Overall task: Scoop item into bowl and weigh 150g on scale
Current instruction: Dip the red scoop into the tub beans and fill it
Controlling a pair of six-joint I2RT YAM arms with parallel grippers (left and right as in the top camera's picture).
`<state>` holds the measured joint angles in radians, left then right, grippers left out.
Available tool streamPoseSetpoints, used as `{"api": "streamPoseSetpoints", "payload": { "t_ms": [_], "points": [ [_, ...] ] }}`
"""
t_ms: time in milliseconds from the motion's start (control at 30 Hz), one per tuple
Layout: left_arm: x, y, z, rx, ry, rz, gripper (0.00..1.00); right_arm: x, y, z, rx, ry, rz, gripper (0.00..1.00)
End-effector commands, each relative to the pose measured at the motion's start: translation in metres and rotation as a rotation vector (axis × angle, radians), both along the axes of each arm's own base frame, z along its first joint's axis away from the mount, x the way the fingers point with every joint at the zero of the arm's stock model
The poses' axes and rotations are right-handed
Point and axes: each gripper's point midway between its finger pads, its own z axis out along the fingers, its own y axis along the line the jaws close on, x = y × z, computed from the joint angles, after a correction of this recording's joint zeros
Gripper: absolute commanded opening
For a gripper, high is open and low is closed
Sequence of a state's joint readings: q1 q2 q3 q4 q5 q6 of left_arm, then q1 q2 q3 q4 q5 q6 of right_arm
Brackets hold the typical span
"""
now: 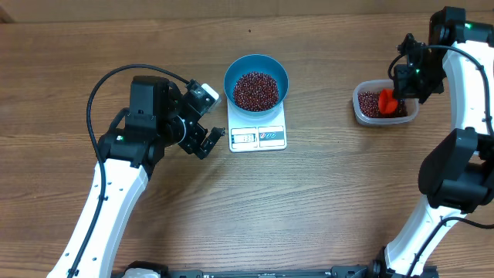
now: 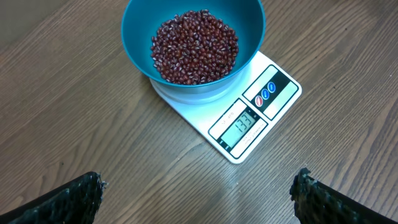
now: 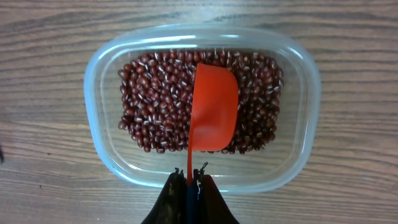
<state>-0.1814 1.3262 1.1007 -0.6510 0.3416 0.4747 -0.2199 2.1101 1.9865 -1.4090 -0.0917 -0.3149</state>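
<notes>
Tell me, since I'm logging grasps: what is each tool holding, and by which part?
The right tool pinches the small red plastic scoop by the end of its handle. The open left tool holds nothing.

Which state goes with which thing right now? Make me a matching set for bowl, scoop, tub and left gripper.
1. blue bowl
2. red scoop
3. clear tub
4. left gripper

a. open, empty
b. on the white scale
c. directly on the wood table, holding beans
d. handle pinched in the shut right gripper

Pairs: 1-b, 2-d, 3-c, 4-a
</notes>
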Motion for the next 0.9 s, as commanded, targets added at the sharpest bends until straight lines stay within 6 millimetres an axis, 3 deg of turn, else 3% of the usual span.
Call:
{"api": "streamPoseSetpoints", "payload": {
  "t_ms": [0,300,667,867],
  "points": [
    [0.004,-0.002,0.008,-0.010,-0.021,-0.016,1.00,0.002,0.005,0.012,0.019,-0.041,0.008,0.04],
    [0.004,-0.002,0.008,-0.010,-0.021,-0.016,1.00,0.003,0.011,0.006,0.058,-0.037,0.012,0.04],
    [0.004,-0.002,0.008,-0.010,-0.021,-0.016,0.99,-0.009,0.017,-0.009,0.085,0.021,0.011,0.04],
    [0.004,-0.002,0.008,-0.010,-0.021,-0.016,1.00,-0.004,0.035,-0.004,0.194,-0.010,0.025,0.04]
  ]
}}
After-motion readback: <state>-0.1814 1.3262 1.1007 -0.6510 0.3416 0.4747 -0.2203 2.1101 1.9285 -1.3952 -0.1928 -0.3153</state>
